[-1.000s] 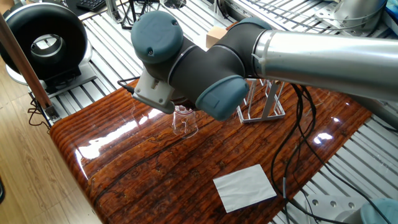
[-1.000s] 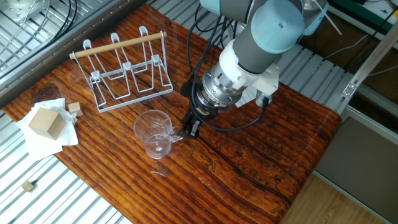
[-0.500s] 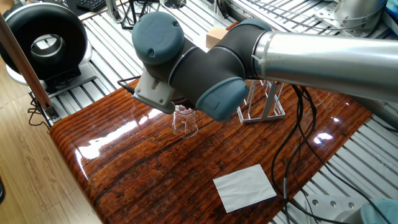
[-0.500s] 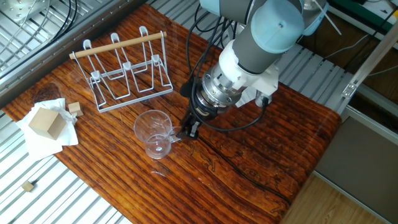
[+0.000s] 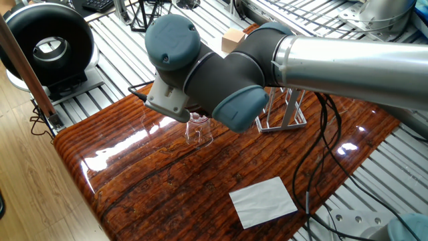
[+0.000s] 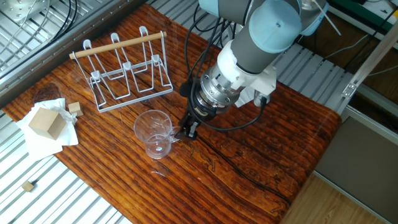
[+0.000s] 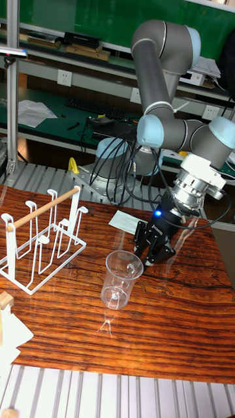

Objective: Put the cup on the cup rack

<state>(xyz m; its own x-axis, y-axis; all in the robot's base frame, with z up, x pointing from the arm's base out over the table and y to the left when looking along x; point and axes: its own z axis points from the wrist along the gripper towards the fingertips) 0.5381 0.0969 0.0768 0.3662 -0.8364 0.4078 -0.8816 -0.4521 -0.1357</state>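
Gripper tilted down, fingertips right at the cup's handle; jaws look narrow in the tall fixed view, possibly pinching the handle, but can't tell whether they've actually closed on the glass. In the other fixed view the fingers sit at 3 o'clock of the cup, touching or just beside the handle.

Cup stands upright on the table, mouth up, not lifted. Cup rack at about 11 o'clock from the cup in the other fixed view, near but apart, pegs free, wooden rod on top. In the tall fixed view the rack is at 9 o'clock of the cup.

Step judged: grasp stage, transport not begun. Next move calls for a firm hold on the handle, lift, carry toward the rack, invert the cup over a peg. Risk: clear glass slipping in a handle pinch.

Versus a second ago: cup and rack unmoved; arm shifted only slightly, fingers a touch closer to the handle.

Also present: white paper, wooden block on tissue.
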